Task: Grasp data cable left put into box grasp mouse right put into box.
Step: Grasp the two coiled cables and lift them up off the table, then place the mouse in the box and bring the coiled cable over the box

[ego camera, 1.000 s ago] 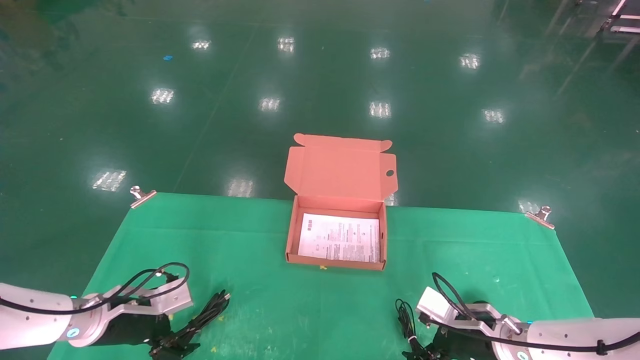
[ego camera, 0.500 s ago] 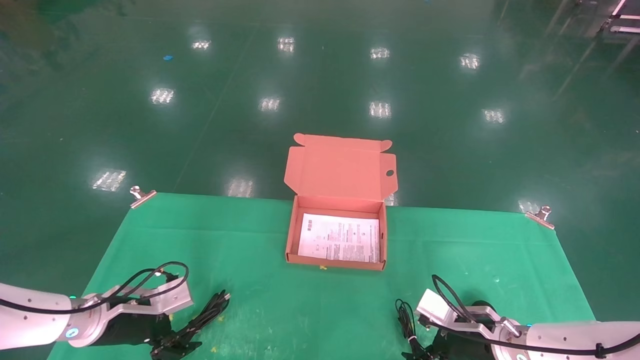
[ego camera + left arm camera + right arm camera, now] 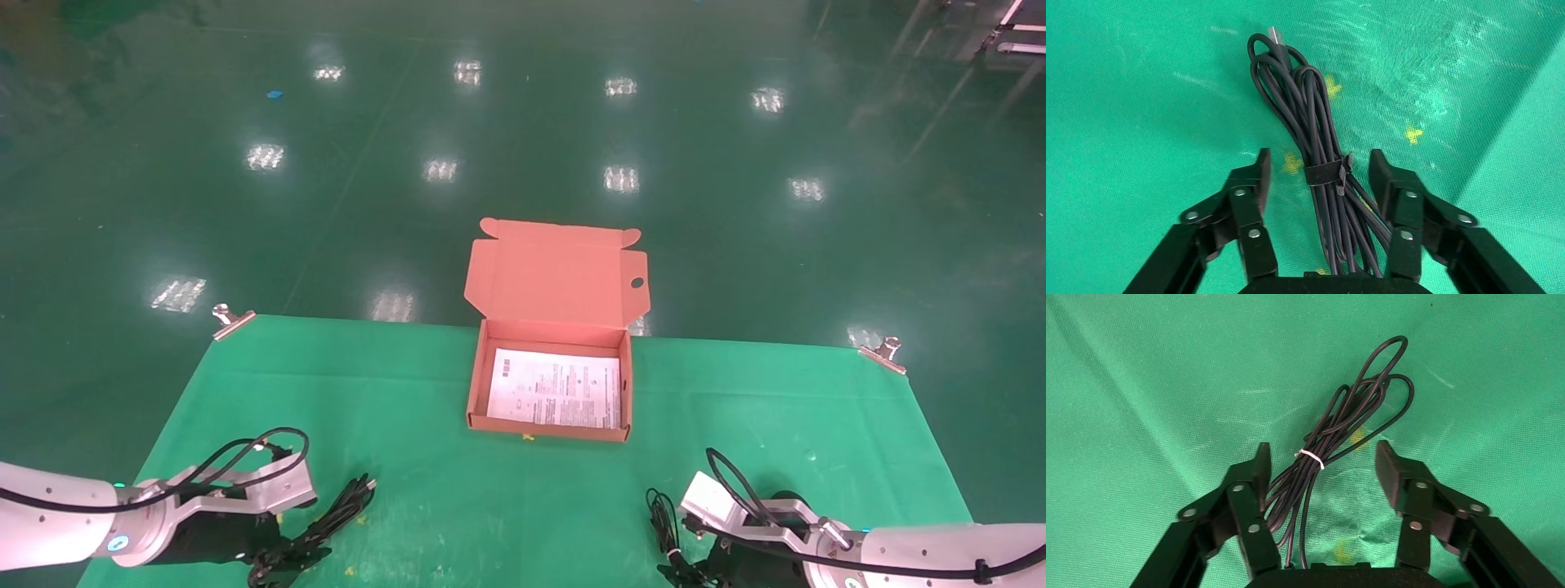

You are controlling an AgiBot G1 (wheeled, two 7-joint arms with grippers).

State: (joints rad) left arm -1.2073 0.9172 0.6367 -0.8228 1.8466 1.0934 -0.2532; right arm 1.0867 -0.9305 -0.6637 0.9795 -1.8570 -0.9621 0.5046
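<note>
Left hand (image 3: 1318, 168) open astride data cable (image 3: 1315, 153) | right hand (image 3: 1324, 462) open over cord (image 3: 1333, 435)

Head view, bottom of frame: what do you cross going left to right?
left gripper → data cable → mouse cord bundle → right gripper. The box sits farther back, between the two bundles.

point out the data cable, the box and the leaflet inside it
data cable (image 3: 1324, 174), left wrist view, on its strap-bound middle
box (image 3: 556, 278), head view, on the open lid
leaflet (image 3: 556, 388), head view, on the printed centre
</note>
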